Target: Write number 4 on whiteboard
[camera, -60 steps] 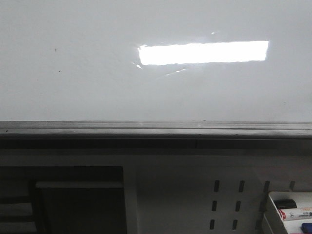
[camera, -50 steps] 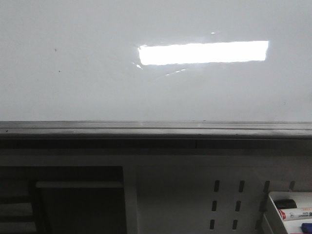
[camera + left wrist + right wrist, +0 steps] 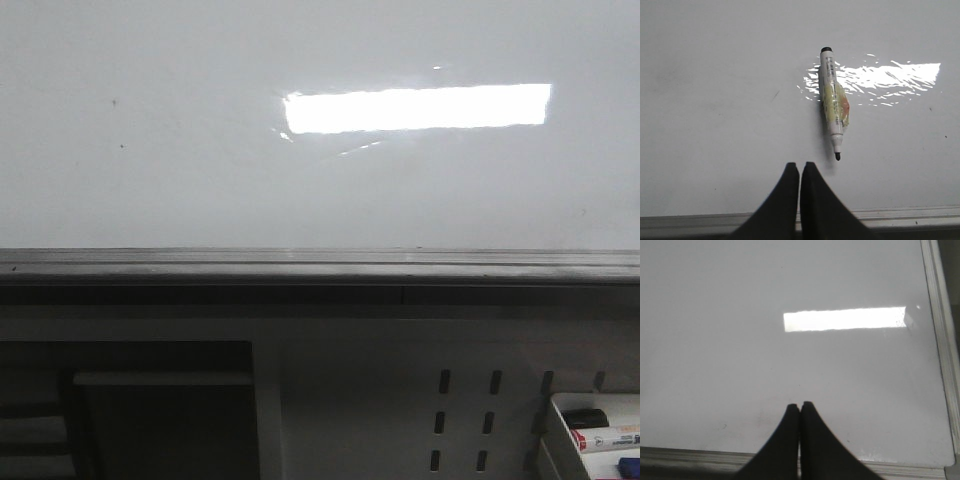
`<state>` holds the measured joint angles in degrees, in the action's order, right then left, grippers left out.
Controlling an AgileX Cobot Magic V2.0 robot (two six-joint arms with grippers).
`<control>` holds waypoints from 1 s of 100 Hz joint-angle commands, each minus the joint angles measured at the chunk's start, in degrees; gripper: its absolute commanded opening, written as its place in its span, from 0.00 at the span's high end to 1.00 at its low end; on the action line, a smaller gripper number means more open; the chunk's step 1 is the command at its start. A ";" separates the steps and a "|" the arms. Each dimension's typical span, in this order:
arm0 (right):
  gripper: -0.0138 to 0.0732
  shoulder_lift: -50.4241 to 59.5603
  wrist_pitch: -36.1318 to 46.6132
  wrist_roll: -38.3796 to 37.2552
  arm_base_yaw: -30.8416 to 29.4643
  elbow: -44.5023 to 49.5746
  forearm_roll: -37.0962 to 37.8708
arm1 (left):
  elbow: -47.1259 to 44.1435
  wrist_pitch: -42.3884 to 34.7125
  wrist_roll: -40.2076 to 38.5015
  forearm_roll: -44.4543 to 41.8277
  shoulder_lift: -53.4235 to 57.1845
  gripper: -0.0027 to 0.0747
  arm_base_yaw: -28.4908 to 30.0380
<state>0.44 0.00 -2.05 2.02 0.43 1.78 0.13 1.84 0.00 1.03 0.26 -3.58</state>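
The whiteboard (image 3: 200,190) fills the upper front view, glossy with a bright glare patch (image 3: 415,108) and a dark grey ledge (image 3: 320,268) along its near edge. No number 4 shows on it; only tiny specks. In the left wrist view a white uncapped marker (image 3: 832,102) with a yellow-orange wrap lies on the board (image 3: 715,100), its black tip toward my left gripper (image 3: 800,165), which is shut, empty and just short of the tip. My right gripper (image 3: 800,405) is shut and empty over bare board (image 3: 740,365). Neither gripper shows in the front view.
A dark grey perforated panel with slots (image 3: 465,420) sits below the ledge. A white tray (image 3: 595,435) holding markers is at the lower right. A dark opening (image 3: 150,410) lies at the lower left. The board's frame edge (image 3: 940,340) runs along one side in the right wrist view.
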 commanded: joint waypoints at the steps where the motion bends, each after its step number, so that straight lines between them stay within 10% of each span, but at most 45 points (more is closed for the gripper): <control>1: 0.92 1.31 4.57 0.44 -0.38 1.19 -0.09 | -1.60 -4.52 -0.70 0.49 1.72 0.99 -0.05; 52: 0.92 1.31 2.42 0.20 -0.38 -2.89 -0.09 | 1.37 -10.60 -0.70 1.05 1.62 0.99 -0.05; 100: 0.92 -14.24 -27.47 0.20 -0.38 -32.48 4.36 | 33.32 20.80 -0.70 1.38 -15.42 0.99 -0.05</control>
<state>-9.68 -26.75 -2.05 2.02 -26.85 3.73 28.50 21.55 0.00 2.34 -10.64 -3.58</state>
